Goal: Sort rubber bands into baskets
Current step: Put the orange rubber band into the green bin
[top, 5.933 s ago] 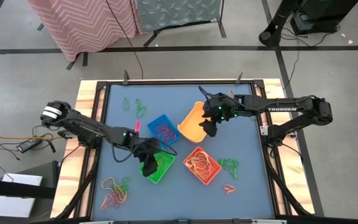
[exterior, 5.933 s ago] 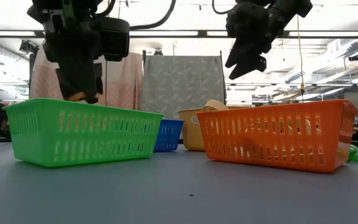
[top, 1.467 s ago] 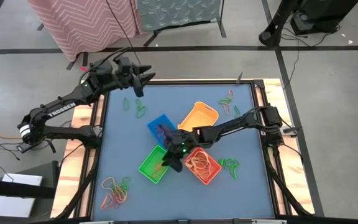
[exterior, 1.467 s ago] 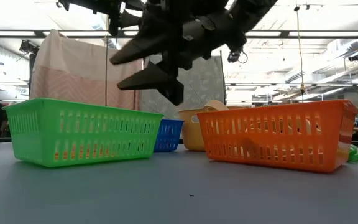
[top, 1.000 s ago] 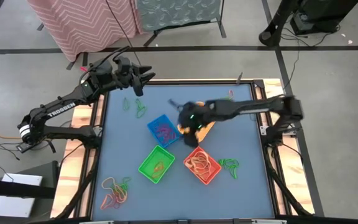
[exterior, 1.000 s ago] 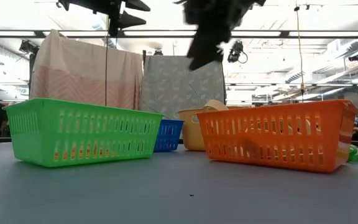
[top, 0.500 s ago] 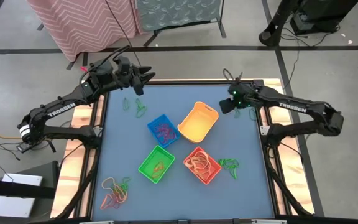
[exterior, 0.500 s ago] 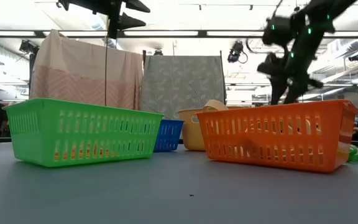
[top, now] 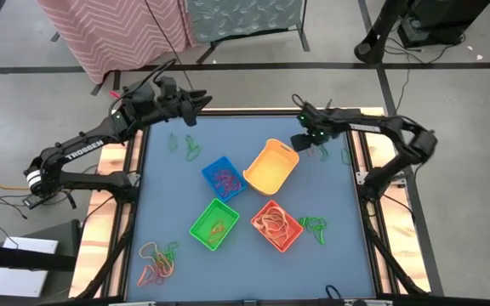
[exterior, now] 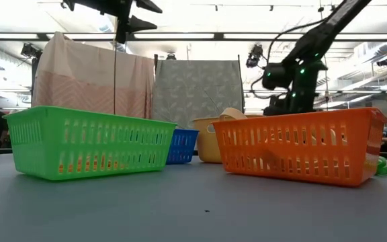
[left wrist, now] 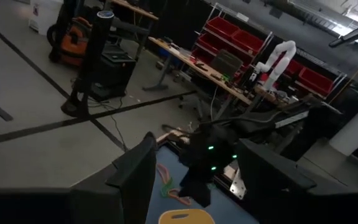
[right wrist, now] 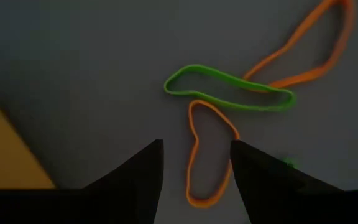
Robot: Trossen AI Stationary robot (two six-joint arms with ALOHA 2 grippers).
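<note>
high view first: four small rectangular plastic tubs sit mid-table on the dark blue table top [top: 164, 195], a blue basket [top: 223, 178] with pink and red loops inside, a yellow basket [top: 272, 166] that looks bare, a green basket [top: 214, 225] with a few orange loops, and an orange basket [top: 276, 225] with an orange-looking tangle. so the sorting is partly done, by my reading. plenty is left: a heap of thin orange, yellow and green rubber bands [top: 157, 259] near the front left corner, green loops [top: 315, 226] just beside the orange basket, a few green ones [top: 185, 146] near the far left, and a small group by the far right edge. the right gripper [top: 307, 141] is down just beside the yellow basket, and its wrist camera shows its two dark fingers [right wrist: 138, 177] parted and empty, straddling one end of an orange rubber band [right wrist: 207, 155] that lies under a green rubber band [right wrist: 229, 88], with a second orange loop alongside. the left gripper [top: 196, 103] hangs above the far left corner, fingers spread wide, holding nothing. readable writing: "trossen" in white along the left arm [top: 83, 146]; nothing else can be read.
</note>
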